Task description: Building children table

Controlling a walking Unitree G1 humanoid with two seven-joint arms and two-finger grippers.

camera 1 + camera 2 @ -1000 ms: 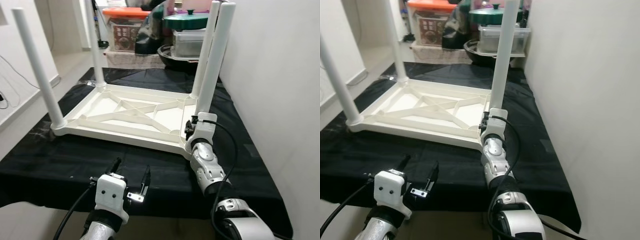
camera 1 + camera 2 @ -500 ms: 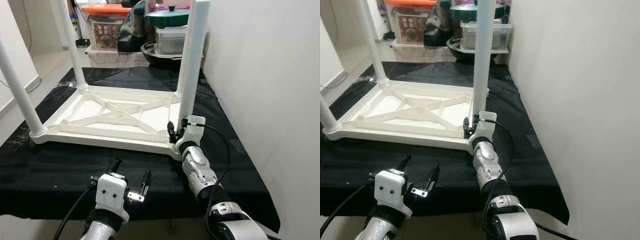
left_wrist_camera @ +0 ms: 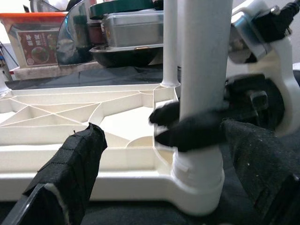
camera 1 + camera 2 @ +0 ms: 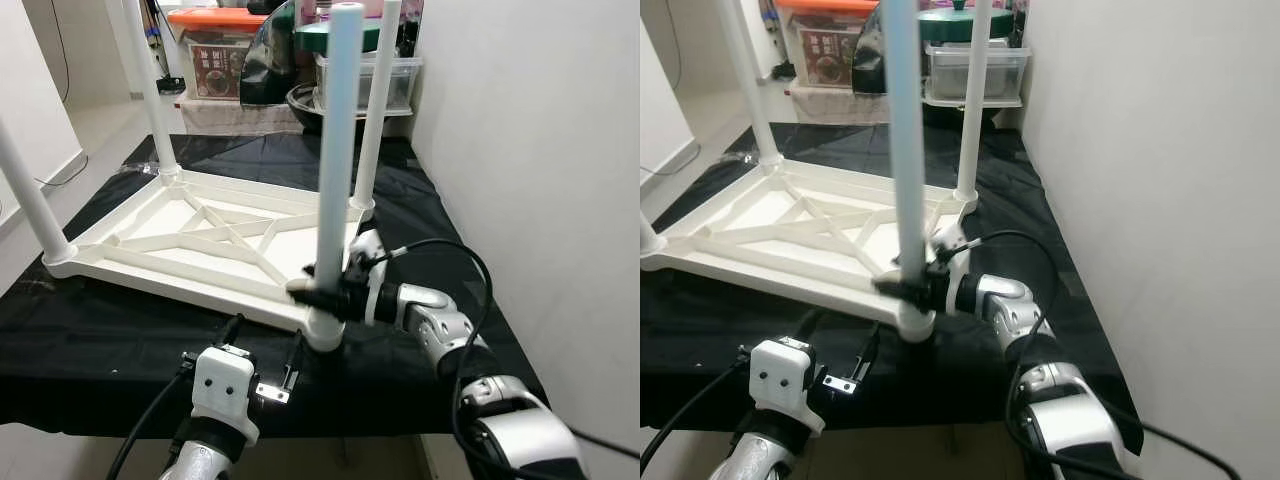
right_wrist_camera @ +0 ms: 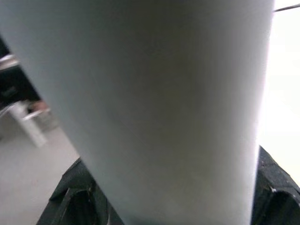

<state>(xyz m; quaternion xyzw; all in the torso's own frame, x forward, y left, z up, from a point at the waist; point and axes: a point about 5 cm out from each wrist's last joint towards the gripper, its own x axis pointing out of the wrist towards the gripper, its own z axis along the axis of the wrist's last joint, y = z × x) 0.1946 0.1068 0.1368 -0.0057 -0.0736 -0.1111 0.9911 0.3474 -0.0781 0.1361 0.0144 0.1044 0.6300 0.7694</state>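
Nothing can be read for certain. The one printed thing is a red label [image 3: 35,47] on the front of the clear storage box [image 4: 222,62] with the orange lid, standing on a cloth-covered stand beyond the surface — in the left wrist view it carries a few pale characters beside a dark square picture, too small and blurred to make out. In the head views the same label is dark red, its pale characters and picture still too small to read. The white plastic table, its legs and the lidded pots behind it bear no lettering, brand or number — none that is legible, at least.
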